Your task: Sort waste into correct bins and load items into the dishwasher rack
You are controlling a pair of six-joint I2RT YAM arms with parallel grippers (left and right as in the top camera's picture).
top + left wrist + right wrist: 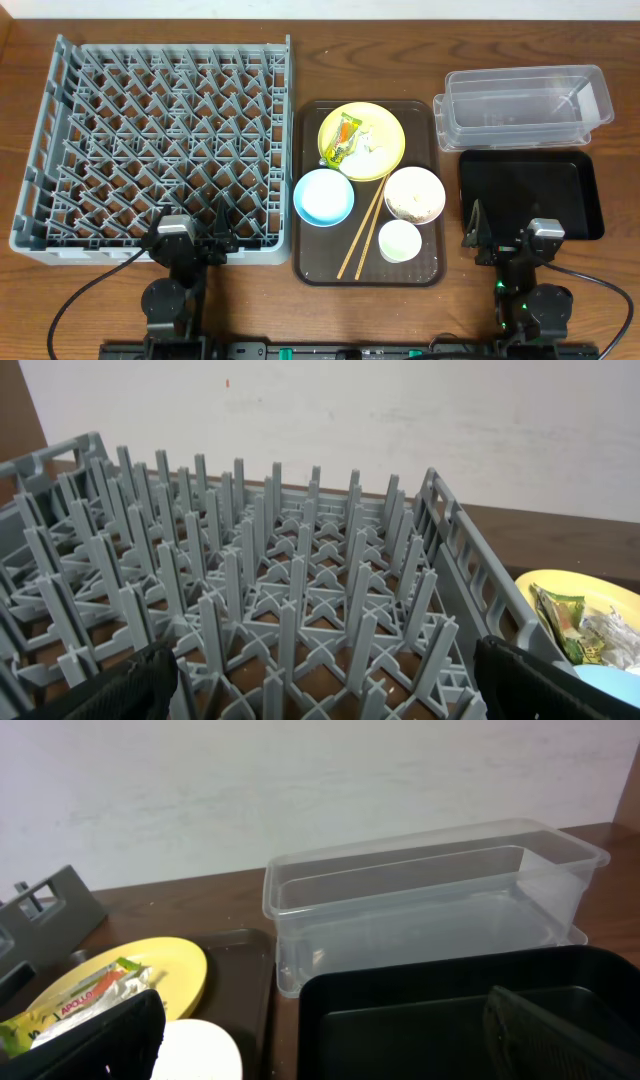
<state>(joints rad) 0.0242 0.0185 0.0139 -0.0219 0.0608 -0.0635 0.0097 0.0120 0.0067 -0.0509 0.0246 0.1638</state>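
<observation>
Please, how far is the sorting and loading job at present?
Done: nothing; dishwasher rack, clear tub and black tray are empty. In hand: nothing; left hand and right hand are open. Left: wrapper on yellow plate, light blue bowl, white bowl, cup and chopsticks, all on brown tray.

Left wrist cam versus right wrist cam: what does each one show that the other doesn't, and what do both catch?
Only left wrist: the peg lattice of the dishwasher rack and an edge of the light blue bowl. Only right wrist: the clear tub and, nearer the camera, the black tray. Both: the yellow plate with the wrapper on it. The right also catches a grey rack corner.
</observation>
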